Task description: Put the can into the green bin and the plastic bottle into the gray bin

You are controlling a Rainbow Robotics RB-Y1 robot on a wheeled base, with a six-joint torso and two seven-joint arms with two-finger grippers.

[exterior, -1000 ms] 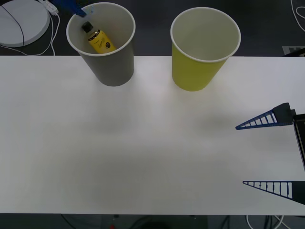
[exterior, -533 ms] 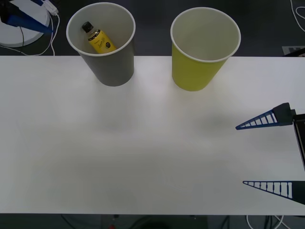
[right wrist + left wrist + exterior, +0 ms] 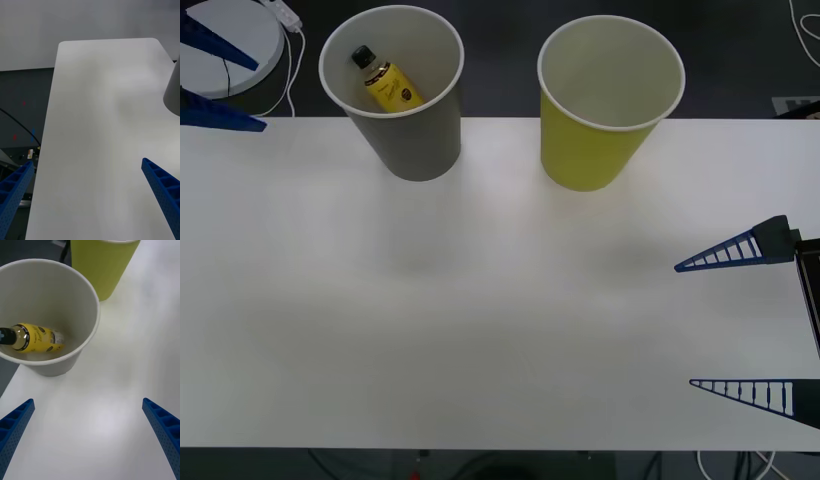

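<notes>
Inside the gray bin [image 3: 402,120] the plastic bottle [image 3: 387,82] leans, the green bin [image 3: 604,118] just beside, my left gripper [image 3: 210,85] left of it and my right gripper [image 3: 736,320] well apart, both spread wide.

White table [image 3: 480,300], matte, rounded corners (seen from the right wrist view), evenly lit with soft shadows. Dark floor [image 3: 500,60] beyond the far edge. White round disc [image 3: 230,50] with cables [image 3: 285,60] at far left.
</notes>
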